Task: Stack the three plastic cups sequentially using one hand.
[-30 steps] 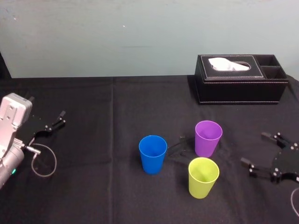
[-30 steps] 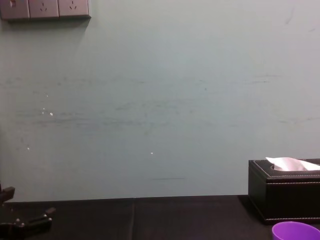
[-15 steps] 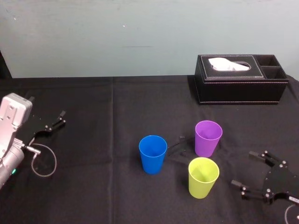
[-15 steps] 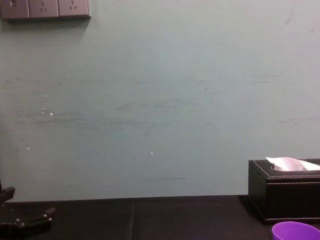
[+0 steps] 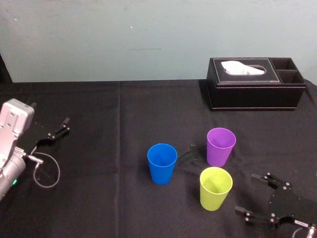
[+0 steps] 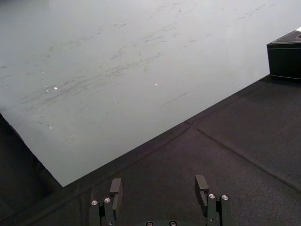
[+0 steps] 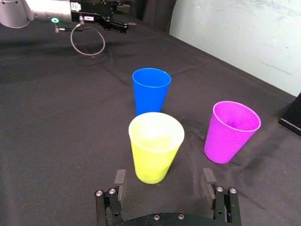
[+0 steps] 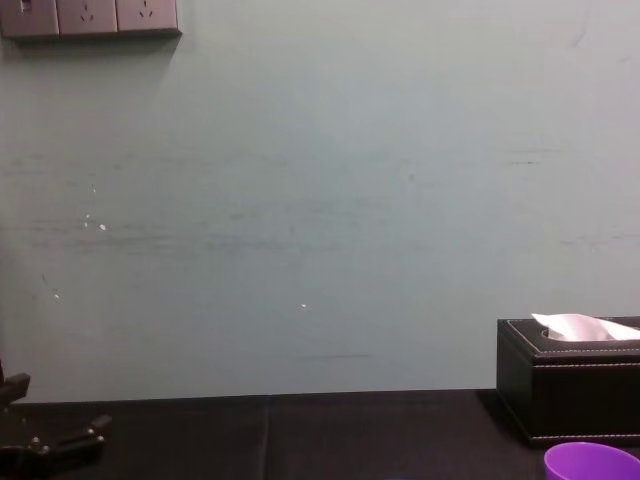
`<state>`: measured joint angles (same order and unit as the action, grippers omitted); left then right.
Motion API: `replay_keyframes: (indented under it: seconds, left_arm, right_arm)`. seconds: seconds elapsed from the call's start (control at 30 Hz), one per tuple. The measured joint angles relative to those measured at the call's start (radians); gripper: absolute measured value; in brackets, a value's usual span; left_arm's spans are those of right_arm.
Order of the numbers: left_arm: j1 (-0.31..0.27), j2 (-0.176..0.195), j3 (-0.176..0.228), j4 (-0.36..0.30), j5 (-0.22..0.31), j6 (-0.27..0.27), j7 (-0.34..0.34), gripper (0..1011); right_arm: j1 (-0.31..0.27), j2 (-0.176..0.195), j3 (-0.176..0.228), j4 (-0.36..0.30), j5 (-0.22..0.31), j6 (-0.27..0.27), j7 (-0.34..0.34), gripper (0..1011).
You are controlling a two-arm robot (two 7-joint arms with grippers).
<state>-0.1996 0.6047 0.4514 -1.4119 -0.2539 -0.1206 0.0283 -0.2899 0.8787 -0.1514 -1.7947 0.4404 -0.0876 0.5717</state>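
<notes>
Three upright cups stand apart on the black cloth: a blue cup, a purple cup and a yellow-green cup nearest me. My right gripper hovers low just right of the yellow-green cup, open and empty. In the right wrist view its fingers flank the near side of the yellow-green cup without touching it, with the blue cup and purple cup beyond. My left gripper rests open at the far left of the table.
A black tissue box stands at the back right, behind the purple cup. The black tablecloth has a small ridge of folds between the blue and purple cups. A cable loop hangs by the left arm. A pale wall closes the back.
My right gripper has come nearer to me and leftward, closing in on the yellow-green cup, still open. The cups and the left arm have not moved.
</notes>
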Motion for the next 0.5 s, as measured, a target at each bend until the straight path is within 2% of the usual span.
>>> replay_keyframes:
  seconds: [0.5]
  left_arm:
    - [0.0,0.0,0.0,0.0,0.0,0.0,0.0,1010]
  right_arm:
    - [0.043,-0.05,-0.036,0.041,-0.003,0.017,0.033,1002]
